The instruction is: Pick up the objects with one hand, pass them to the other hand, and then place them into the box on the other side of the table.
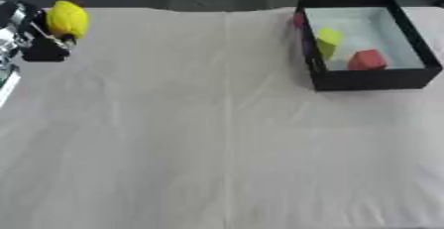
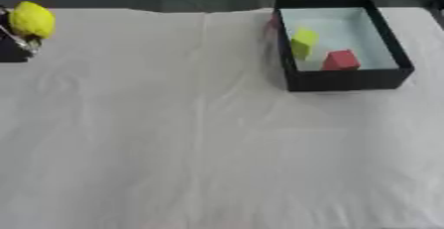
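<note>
- I have the left hand [image 1: 30, 29] at the far left edge of the desk [image 1: 225, 139], and it looks to be closed around a yellow lemon-shaped object [image 1: 67, 19]. Its dark fingers sit below and beside the object, though I cannot see exactly how they wrap it.
- The yellow object sits at the top of the hand, near the desk's back left corner, well apart from the box [image 1: 368, 79].
- My right hand shows in neither view, so I can say nothing of its fingers.
- I judge the step in hand to be the pick-up just made, or the start of the carry toward the middle; the pass has not yet happened.
- The next move calls for me to bring the left hand in toward the centre and bring the right hand into view to meet it, then have the right hand take hold before the left lets go.
- The black box stands at the far right of the desk and has a pale floor. In it lie a yellow-green block [image 1: 329, 42] against the left wall and a red block [image 1: 367, 59] near the front wall.
- Something pinkish shows just outside the box's left wall; I cannot make out what it is.
- The cloth between the hand and the box shows only creases, so I see nothing in the way of the carry. The box's front half is partly taken, and I would aim for the free back part.
</note>
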{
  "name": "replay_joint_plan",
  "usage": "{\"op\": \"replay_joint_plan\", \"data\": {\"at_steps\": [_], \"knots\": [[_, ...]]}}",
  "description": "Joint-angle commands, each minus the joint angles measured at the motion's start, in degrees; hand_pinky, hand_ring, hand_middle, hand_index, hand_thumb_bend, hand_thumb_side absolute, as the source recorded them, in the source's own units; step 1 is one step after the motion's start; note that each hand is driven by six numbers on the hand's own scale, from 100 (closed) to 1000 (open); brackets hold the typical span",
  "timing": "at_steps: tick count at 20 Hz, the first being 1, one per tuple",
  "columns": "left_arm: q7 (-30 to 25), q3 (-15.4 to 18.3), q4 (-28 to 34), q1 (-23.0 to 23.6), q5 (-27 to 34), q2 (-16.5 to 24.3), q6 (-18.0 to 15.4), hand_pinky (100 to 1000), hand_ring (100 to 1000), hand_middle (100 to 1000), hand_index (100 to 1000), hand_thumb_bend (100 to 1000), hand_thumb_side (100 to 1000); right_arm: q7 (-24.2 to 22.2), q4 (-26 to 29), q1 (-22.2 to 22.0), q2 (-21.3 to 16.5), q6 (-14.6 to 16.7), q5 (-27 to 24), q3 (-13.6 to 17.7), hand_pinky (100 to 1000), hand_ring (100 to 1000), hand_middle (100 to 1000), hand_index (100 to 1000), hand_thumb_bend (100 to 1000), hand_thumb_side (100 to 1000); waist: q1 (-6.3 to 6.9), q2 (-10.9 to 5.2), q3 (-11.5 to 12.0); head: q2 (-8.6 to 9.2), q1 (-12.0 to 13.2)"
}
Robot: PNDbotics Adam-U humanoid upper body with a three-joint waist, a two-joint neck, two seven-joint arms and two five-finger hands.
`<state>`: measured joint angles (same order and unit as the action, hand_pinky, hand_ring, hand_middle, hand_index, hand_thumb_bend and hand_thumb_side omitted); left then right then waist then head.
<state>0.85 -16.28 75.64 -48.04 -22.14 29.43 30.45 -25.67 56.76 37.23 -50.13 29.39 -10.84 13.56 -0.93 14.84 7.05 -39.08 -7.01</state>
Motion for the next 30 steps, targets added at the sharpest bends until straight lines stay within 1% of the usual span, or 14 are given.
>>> {"op": "replay_joint_plan", "data": {"at_steps": [1, 6, 9, 13, 18, 21, 30], "knots": [[4.5, 0.1, 1.7, -0.2, 1.5, -0.7, -1.3, 587, 567, 500, 438, 100, 151, -0.8, 2.0, 1.2, -2.7, 0.3, -0.2, -0.1, 1000, 1000, 1000, 1000, 100, 407, -0.13, -1.76, -0.2, 0.67, 0.0], [9.6, -0.5, 2.2, 0.8, -0.3, -4.5, -3.8, 581, 564, 496, 435, 100, 157, -3.8, 4.6, 2.9, -1.4, 1.6, 1.2, -2.2, 1000, 1000, 1000, 1000, 100, 337, -0.26, -1.84, -0.4, 0.26, 0.1], [12.0, -0.8, 2.1, 1.2, -1.8, -6.9, -5.3, 579, 563, 494, 434, 100, 162, -6.3, 6.0, 4.2, -0.2, 2.8, 2.4, -4.4, 1000, 1000, 1000, 1000, 100, 293, -0.39, -1.91, -0.6, -0.04, -0.1], [14.0, -1.2, 1.9, 1.8, -3.8, -9.5, -7.2, 579, 563, 493, 434, 100, 173, -9.5, 7.6, 6.0, 1.5, 4.4, 3.4, -7.4, 1000, 1000, 1000, 1000, 100, 258, -0.61, -2.06, -0.7, -0.57, -0.3], [15.3, -1.7, 1.5, 2.5, -5.7, -11.7, -9.5, 580, 562, 489, 437, 100, 178, -12.9, 7.8, 7.3, 3.7, 5.5, 5.4, -9.9, 1000, 1000, 1000, 1000, 100, 232, -0.71, -2.35, -0.6, -0.97, -0.8], [15.9, -2.0, 1.1, 3.0, -6.9, -12.9, -10.9, 579, 562, 489, 437, 100, 177, -14.9, 7.0, 8.2, 5.4, 6.4, 7.1, -10.8, 1000, 1000, 1000, 1000, 100, 224, -0.84, -2.45, -0.7, -1.3, -1.4], [16.8, -3.1, 0.6, 2.8, -11.7, -16.1, -14.0, 581, 566, 491, 439, 100, 177, -16.3, 6.4, 10.6, 8.6, 9.6, 10.8, -13.4, 1000, 1000, 1000, 1000, 100, 204, -1.12, -2.54, -0.3, -1.68, -2.0]]}}
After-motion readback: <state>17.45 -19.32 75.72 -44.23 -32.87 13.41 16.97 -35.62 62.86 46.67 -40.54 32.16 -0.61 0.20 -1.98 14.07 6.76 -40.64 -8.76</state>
